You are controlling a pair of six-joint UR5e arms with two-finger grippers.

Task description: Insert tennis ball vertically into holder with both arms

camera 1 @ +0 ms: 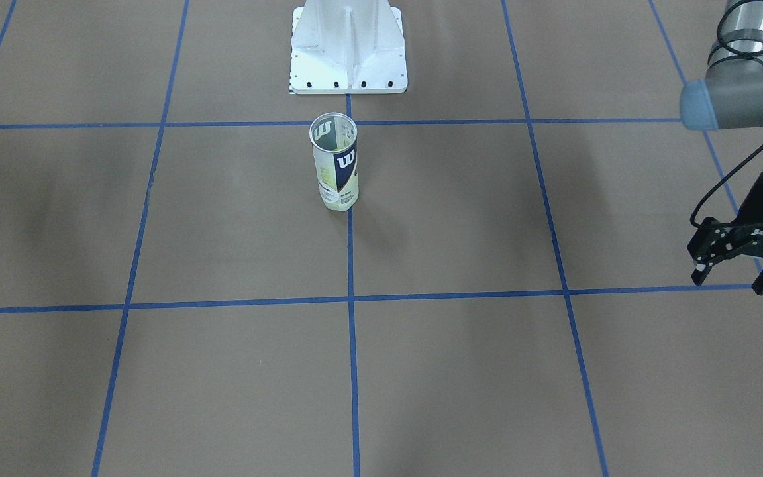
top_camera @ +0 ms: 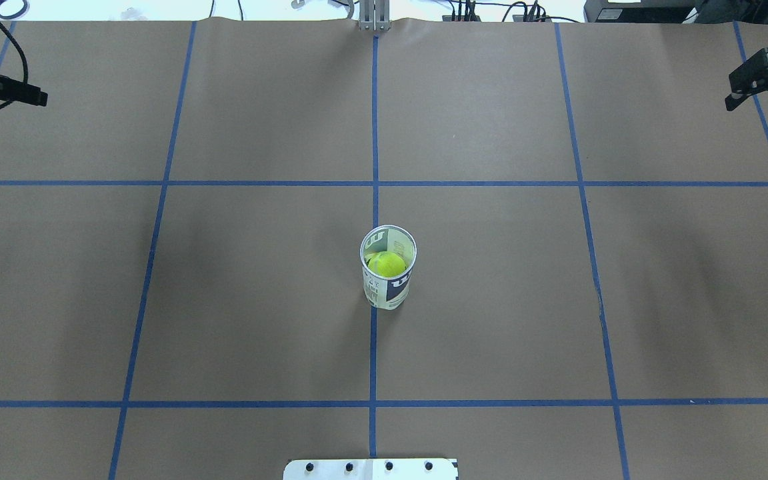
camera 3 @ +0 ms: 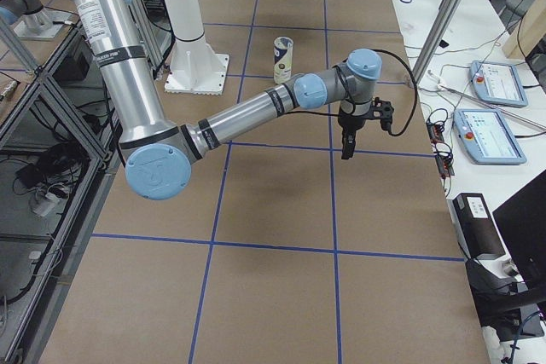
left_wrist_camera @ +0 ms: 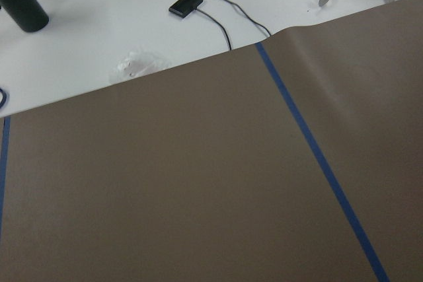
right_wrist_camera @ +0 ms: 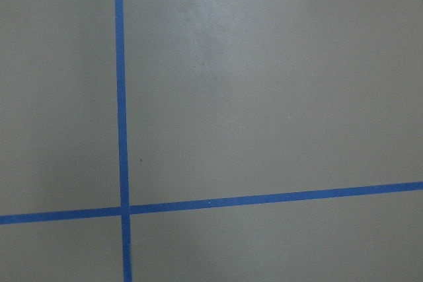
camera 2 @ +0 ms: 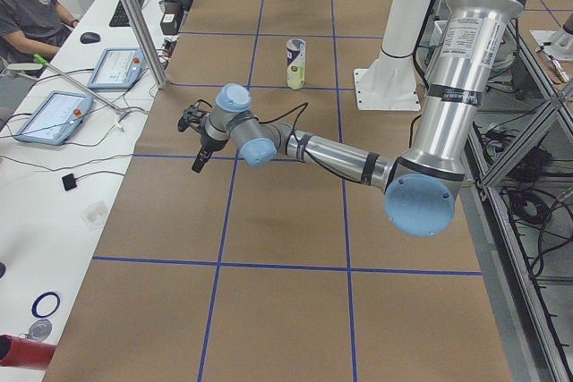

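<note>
Closest to the overhead camera, the white pedestal base [top_camera: 371, 469] sat at the bottom edge of that view, its row of dark bolt heads just showing. Brown paper covered the table [top_camera: 224, 300], ruled into large squares by blue tape lines [top_camera: 151, 267].

At the far left of the overhead view, the left gripper [camera 1: 730, 283] hung above the table's outer part, well apart from the things standing on it. The front-facing view showed its two black fingers spread wide and empty. The left arm [camera 2: 331, 151] reached out low and nearly level across the table toward a white bench [camera 2: 54, 185], where a person [camera 2: 27, 6] sat further along. Its wrist camera looked down on the paper's edge and on a small black device [left_wrist_camera: 186, 4] with a cable, lying on the white surface beyond.

At the centre stood the holder [top_camera: 389, 288], upright with its mouth open upward, on the middle tape line and near the pedestal base. The tennis ball [top_camera: 387, 265] lay inside it, its yellow-green top visible through the silver rim.

At the far right, the right gripper [top_camera: 762, 103] hovered over the table's far corner, fingers parted and empty, likewise well apart from the holder. The right arm [camera 3: 247, 117] stretched out long and low, and its wrist camera looked on brown paper and a crossing of tape.
</note>
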